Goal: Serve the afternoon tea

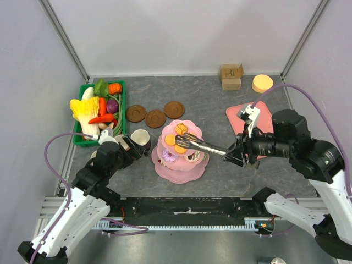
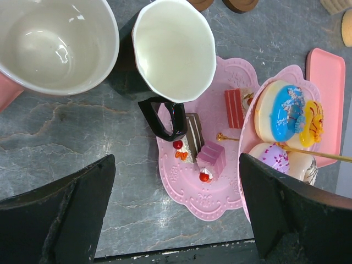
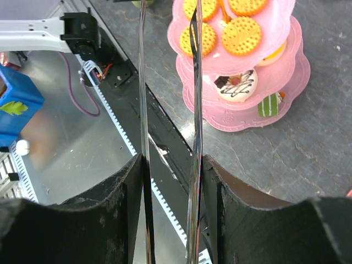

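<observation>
Right wrist view crops the tips off the tongs [image 3: 195,110].

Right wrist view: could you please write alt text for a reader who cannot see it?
The right claw holds thin metal tongs, whose two blades reach up over the top tier of a pink tiered stand carrying orange biscuits. A lower tier holds a white cake with chocolate lines.

The tiered stand [image 1: 176,175] sits at the frame's centre, with biscuits [image 1: 175,144] on its top tier and cake pieces [image 2: 212,157] on its bottom one. Tongs [image 1: 206,146] reach over the top tier from the right. Three saucers [image 1: 155,117] lie in a row just above the stand and mugs [image 1: 141,137] just left of it. A crate [image 1: 123,99] of vegetables [image 1: 99,107] is at far left. A tray [image 1: 235,118] lies right of centre, with boxes [image 1: 231,77] and a disc [image 1: 262,83] at upper right.
</observation>
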